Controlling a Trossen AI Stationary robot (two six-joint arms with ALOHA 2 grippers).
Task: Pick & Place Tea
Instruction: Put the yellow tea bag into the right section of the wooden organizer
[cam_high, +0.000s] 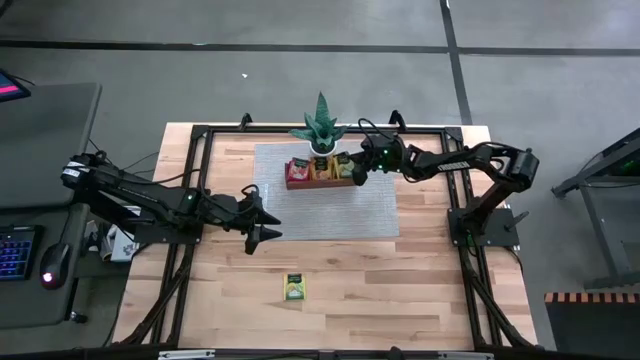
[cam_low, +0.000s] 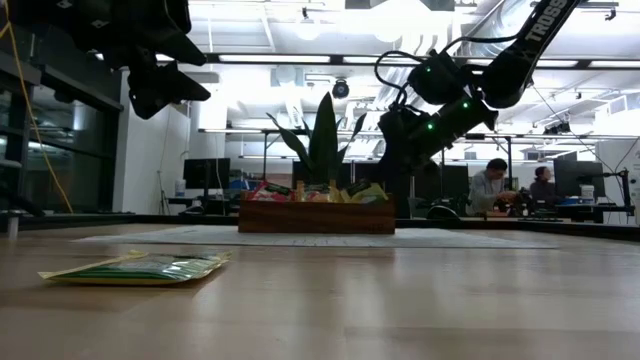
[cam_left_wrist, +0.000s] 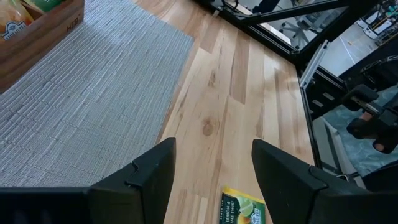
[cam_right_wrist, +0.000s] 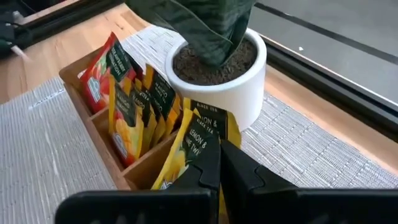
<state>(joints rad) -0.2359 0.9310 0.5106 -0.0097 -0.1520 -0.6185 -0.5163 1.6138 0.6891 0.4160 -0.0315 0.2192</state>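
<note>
The brown wooden tray (cam_low: 315, 217) stands on a grey woven mat (cam_high: 330, 215) and holds upright red, orange and yellow tea packets (cam_right_wrist: 118, 99). One green tea packet (cam_high: 294, 287) lies flat on the bare wood near the table's near edge. It also shows in the low view (cam_low: 140, 268) and the left wrist view (cam_left_wrist: 242, 208). My left gripper (cam_high: 270, 216) is open and hovers above the mat's left near corner, touching nothing. My right gripper (cam_right_wrist: 219, 149) is shut at the tray's right end, beside the potted plant (cam_high: 320, 125). My right gripper is shut on a yellow tea packet (cam_right_wrist: 196, 140) with a black label, near the packet's upper edge. It comes slanting down from the table's right side. The packet stands tilted in the tray's right compartment. The fingers (cam_right_wrist: 205, 171) hide the exact place of contact.
The white pot (cam_right_wrist: 249, 81) of the spiky plant stands just behind the tray's middle, close to my right gripper. A black frame (cam_high: 200, 135) runs along the table's edges. Bare wood lies around the green packet. People sit in the room beyond the table (cam_low: 490, 185).
</note>
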